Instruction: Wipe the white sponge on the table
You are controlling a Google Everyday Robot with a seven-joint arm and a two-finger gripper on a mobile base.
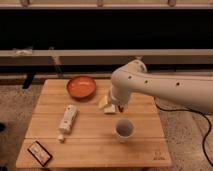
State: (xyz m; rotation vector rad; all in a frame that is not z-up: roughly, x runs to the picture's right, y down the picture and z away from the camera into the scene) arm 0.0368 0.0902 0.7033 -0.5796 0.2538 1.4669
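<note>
Pointing down toward the table (90, 145), the gripper (116, 104) is well above the sponge (104, 103); whether clenched, I cannot tell.

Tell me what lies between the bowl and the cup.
In the camera view, the sponge lies between the bowl and the cup, with the gripper well above it.

Indoor robot test space, lab-like: speckled stone floor (12, 106) around plank-top desk (95, 146), black cable (205, 137) trailing off desk's right edge, pale rail (75, 52) along dark wall beyond far edge. Claw (117, 106) high over desk middle.
</note>
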